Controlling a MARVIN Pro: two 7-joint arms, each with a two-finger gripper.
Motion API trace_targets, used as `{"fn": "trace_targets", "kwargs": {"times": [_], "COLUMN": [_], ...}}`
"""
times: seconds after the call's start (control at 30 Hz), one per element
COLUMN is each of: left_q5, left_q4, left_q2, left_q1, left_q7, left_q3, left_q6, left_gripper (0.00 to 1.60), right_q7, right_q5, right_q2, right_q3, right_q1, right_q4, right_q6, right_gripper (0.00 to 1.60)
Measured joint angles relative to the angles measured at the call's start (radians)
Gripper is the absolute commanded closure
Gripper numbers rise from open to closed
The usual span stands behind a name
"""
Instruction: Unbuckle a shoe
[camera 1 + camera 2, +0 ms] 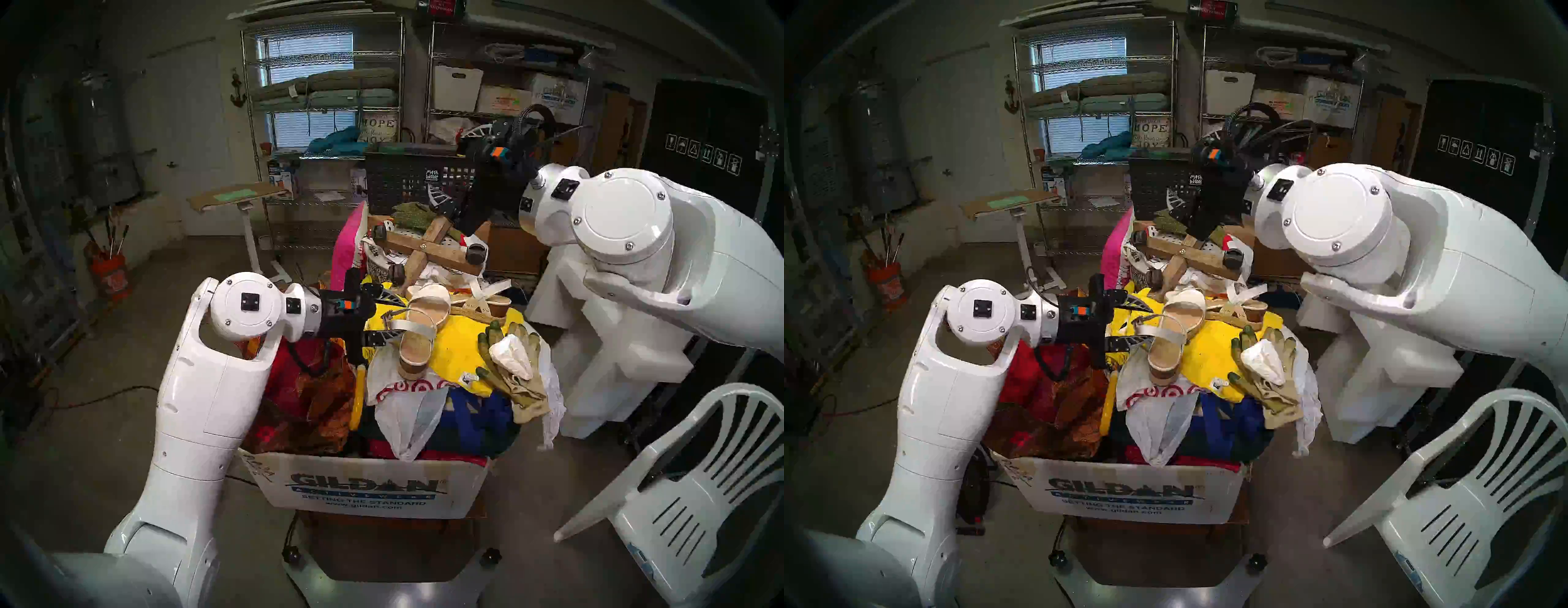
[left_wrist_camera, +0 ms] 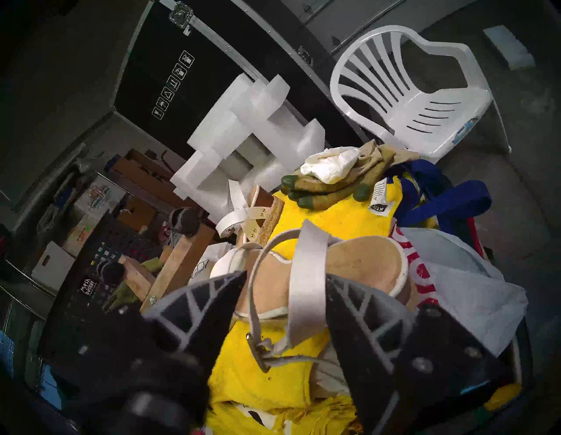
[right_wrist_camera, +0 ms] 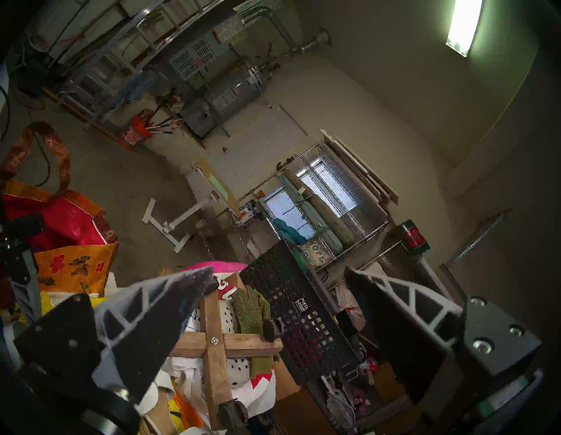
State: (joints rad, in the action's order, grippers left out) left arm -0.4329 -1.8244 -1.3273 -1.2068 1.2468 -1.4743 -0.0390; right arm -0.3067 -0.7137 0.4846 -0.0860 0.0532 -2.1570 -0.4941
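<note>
Straddling the thin ankle strap, the left pincer stands parted, nothing gripped; buckle lies between its fingers, strap apparently still threaded. The shoe rests on a yellow cloth heaped on a full cardboard box, twin sandal just behind.

Risks, judged: soft heap gives way, so the shoe may slide or tip when pulled; fingers may snag the wide band instead.

Right pincer hangs wide and empty, high over a wooden caster frame.

Room: cluttered garage, wire shelving, white plastic chair at right.
</note>
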Motion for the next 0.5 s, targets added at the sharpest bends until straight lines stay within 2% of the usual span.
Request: {"fn": "trace_targets", "kwargs": {"times": [0.07, 0.27, 0.37, 0.43, 0.5], "left_q5": [0.007, 0.027, 0.039, 0.042, 0.047], "left_q4": [0.0, 0.0, -0.012, -0.021, -0.034], "left_q2": [0.007, 0.032, 0.043, 0.045, 0.045], "left_q1": [0.009, 0.024, 0.017, 0.008, -0.006], "left_q7": [0.008, 0.046, 0.071, 0.078, 0.089], "left_q3": [-0.024, -0.08, -0.097, -0.1, -0.101], "left_q6": [0.008, 0.024, 0.031, 0.036, 0.042], "left_gripper": [0.33, 0.33, 0.36, 0.46, 0.45], "right_q7": [0.0, 0.0, 0.0, 0.0, 0.0], "right_q5": [0.0, 0.0, 0.0, 0.0, 0.0], "right_q2": [0.0, 0.0, 0.0, 0.0, 0.0], "right_q3": [0.0, 0.0, 0.0, 0.0, 0.0], "right_q1": [0.0, 0.0, 0.0, 0.0, 0.0], "right_q4": [0.0, 0.0, 0.0, 0.0, 0.0], "right_q6": [0.0, 0.0, 0.0, 0.0, 0.0], "right_gripper": [0.0, 0.0, 0.0, 0.0, 0.0]}}
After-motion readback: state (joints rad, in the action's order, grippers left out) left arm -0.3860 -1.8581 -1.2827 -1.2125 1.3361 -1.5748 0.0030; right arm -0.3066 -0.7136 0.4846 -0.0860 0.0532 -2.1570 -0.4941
